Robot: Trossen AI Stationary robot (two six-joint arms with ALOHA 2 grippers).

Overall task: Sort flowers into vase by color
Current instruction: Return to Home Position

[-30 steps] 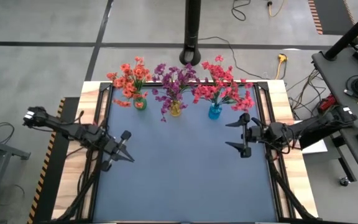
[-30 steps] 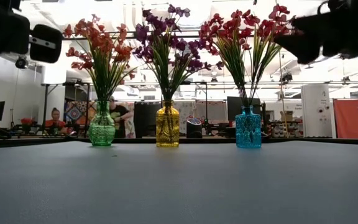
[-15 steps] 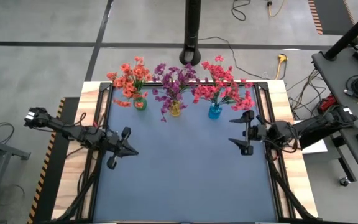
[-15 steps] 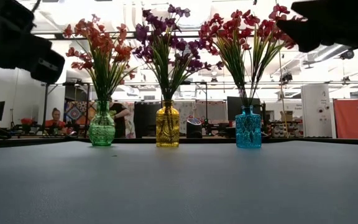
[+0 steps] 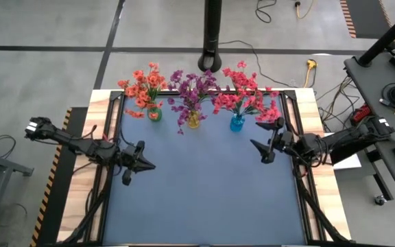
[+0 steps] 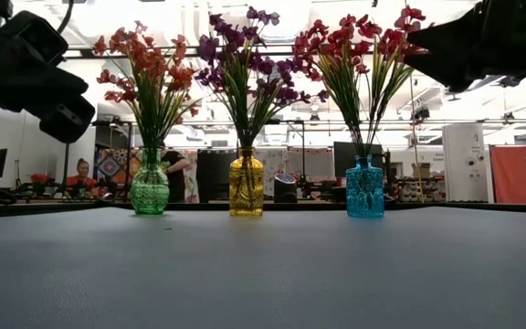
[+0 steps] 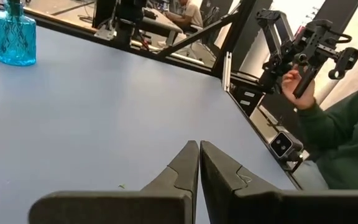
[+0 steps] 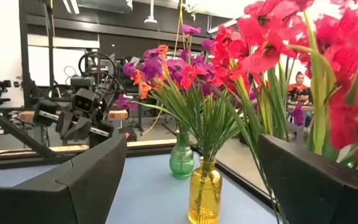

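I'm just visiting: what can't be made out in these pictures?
High view: blossoms hide the tops of the green vase, yellow vase and blue vase.
Right wrist view: a finger covers the pink-red flowers' lower stems and vase.
Left wrist view: the top edge cuts off whatever stands in the blue vase.

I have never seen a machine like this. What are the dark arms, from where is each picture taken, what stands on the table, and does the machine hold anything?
It is a robot with two dark arms at a table; each arm ends in a two-finger gripper. One picture looks straight down from above, one looks level across the table top, and two come from cameras on the wrists. Near the back edge three vases stand: a green vase with orange-red flowers, a yellow vase with purple flowers, a blue vase with pink-red flowers. The left gripper is shut, above the table's left side. The right gripper is open, close to the pink-red flowers. Neither holds anything.
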